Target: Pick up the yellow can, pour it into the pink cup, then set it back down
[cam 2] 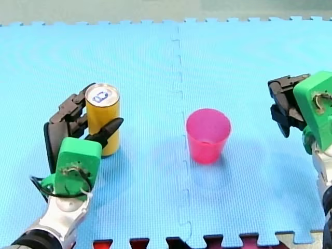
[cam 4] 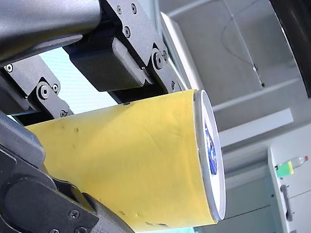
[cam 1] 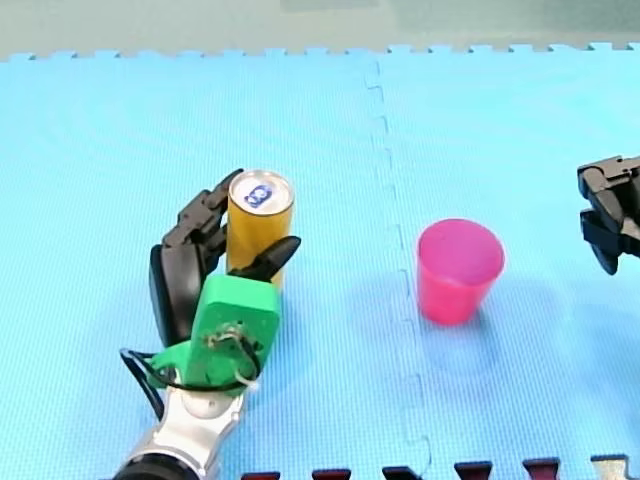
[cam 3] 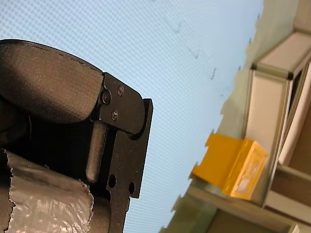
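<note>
Left of pink cup (cam 2: pixel 208 136), left robot hand (cam 2: pixel 72 141) grips yellow can (cam 2: pixel 102 115), blue-printed top.

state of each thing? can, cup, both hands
can: upright above the mat, gripped
cup: upright, mouth up, apart from the can, untouched
left hand: shut on the can
right hand: open, right of the cup

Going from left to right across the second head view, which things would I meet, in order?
Left robot hand closed around the upright yellow metal can → pink plastic cup, standing apart → right robot hand, holding nothing, at the right edge.
</note>
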Robot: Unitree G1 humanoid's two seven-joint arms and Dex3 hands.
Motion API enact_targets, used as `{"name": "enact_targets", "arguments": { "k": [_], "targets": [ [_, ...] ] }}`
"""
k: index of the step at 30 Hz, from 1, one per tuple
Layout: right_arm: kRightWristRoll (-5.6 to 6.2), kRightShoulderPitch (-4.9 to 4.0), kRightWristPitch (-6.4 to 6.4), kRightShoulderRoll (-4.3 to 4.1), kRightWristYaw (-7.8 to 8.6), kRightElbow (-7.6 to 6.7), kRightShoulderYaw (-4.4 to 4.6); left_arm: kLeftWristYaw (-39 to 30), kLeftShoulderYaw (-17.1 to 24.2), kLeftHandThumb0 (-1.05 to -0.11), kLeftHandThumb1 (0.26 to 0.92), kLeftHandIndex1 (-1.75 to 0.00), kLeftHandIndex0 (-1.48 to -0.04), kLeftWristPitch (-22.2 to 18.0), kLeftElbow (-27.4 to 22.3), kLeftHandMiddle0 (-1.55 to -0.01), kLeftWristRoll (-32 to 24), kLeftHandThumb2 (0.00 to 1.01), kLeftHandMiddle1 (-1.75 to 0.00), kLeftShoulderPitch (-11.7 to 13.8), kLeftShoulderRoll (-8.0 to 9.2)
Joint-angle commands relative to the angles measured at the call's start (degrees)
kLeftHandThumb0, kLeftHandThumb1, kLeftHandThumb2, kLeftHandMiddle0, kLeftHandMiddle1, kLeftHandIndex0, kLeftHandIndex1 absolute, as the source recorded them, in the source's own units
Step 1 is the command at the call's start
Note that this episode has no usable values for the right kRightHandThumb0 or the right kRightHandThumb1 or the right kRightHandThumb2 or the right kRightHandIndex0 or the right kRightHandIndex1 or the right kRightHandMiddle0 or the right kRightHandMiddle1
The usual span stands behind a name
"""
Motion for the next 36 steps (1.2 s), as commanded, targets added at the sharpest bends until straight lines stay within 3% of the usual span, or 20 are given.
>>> {"name": "enact_targets", "arguments": {
  "k": [1,11,16,36],
  "targets": [
    [0.18,0.00,-0.25,-0.50,0.11,-0.06,-0.16,0.57,-0.35,-0.352,0.854,0.00,-1.15,0.01,0.22,-1.24,0.16,0.00,-0.02,-0.71,0.04],
    [0.60,-0.08,-0.54,-1.03,0.91,-0.18,-0.53,0.34,-0.48,-0.363,0.859,0.00,-1.14,-0.71,1.19,-1.26,-0.34,0.00,-0.03,-0.08,-0.96],
    [0.72,-0.19,-0.71,-1.23,1.34,-0.27,-0.55,-5.30,1.59,-0.364,0.866,0.00,-1.13,-2.29,1.59,-1.24,-4.03,0.00,-0.02,0.18,-2.19],
    [0.25,-0.57,-1.54,-1.97,1.19,-0.59,0.47,-13.37,6.88,-0.374,0.862,-0.01,-1.16,-5.71,1.50,-1.25,-10.97,0.00,-0.02,0.06,-6.31]
  ]
}}
